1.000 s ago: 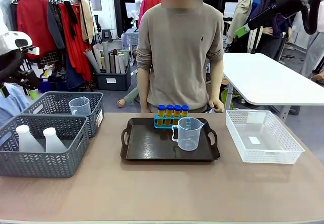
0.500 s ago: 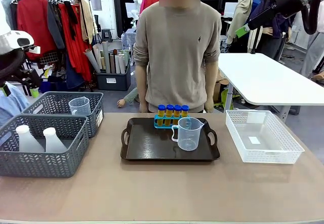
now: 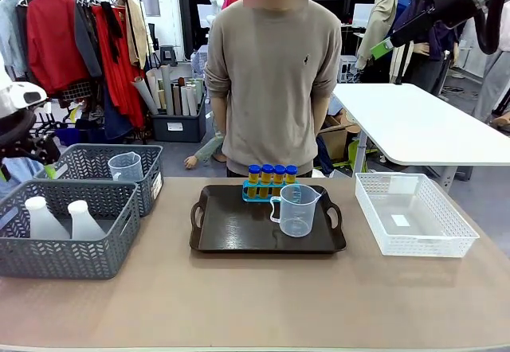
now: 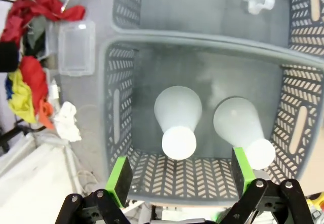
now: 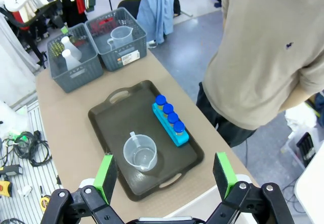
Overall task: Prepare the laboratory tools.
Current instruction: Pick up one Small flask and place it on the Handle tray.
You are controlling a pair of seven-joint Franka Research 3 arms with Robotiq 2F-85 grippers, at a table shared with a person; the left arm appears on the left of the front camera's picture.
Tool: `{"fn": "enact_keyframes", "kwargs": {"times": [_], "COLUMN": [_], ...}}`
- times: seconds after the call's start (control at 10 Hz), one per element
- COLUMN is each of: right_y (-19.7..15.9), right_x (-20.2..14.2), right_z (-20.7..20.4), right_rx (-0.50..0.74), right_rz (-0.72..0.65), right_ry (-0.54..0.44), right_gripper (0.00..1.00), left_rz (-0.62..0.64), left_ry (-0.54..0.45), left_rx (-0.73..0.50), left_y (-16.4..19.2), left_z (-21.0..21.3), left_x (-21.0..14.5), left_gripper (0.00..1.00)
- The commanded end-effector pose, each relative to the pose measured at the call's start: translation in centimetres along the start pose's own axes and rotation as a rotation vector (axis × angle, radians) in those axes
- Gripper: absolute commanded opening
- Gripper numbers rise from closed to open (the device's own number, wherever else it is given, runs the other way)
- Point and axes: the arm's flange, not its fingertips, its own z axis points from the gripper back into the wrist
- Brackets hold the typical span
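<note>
While the left hand (image 4: pixel 179 176) hangs released above the near grey basket (image 4: pixel 117 107), lower left in the front view, its jaws wide and empty, the main hazard lies there. Two white conical flasks (image 4: pixel 178 117) stand close together inside. In the wrist view one neck lies between the pads, while the second flask (image 4: pixel 243 133) sits just beside one finger. A straight descent could strike that neighbour or the basket wall and topple both, and the smooth tapered body could slip from the pads.

A spare beaker (image 3: pixel 125 166) rests in the farther grey basket (image 3: pixel 96 146). At centre, the tray (image 3: pixel 239 228) carries four orange tubes (image 3: pixel 271 174) in a blue rack (image 3: pixel 255 194) and a clear measuring beaker (image 3: pixel 296 209). A careless placement could knock that beaker. The white mesh basket (image 3: pixel 418 246) stands at right. The right hand (image 5: pixel 164 176), released and empty, is high above the desk (image 3: pixel 255 304).
</note>
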Motion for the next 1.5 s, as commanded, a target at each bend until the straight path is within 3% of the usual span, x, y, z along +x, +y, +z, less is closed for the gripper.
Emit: {"fn": "enact_keyframes", "kwargs": {"times": [0.0,0.5,1.2,1.4], "right_y": [0.2,0.2,0.2,0.2], "right_x": [0.1,0.1,0.1,0.1], "right_z": [0.0,0.0,0.0,0.0], "right_rx": [0.004,0.004,0.004,0.004], "right_rz": [0.002,0.002,0.002,0.002], "right_ry": [-0.009,-0.009,-0.009,-0.009], "right_gripper": [1.00,1.00,1.00,1.00], "left_rz": [0.017,-0.016,-0.013,-0.023], "left_ry": [-0.001,0.066,0.123,0.121], "left_rx": [-0.024,-0.031,-0.035,-0.015], "left_y": [0.8,1.8,1.5,1.4], "left_z": [-1.6,-5.8,-7.1,-7.1], "left_x": [-1.0,-1.2,-1.1,-0.8], "left_gripper": [1.00,1.00,1.00,0.62]}}
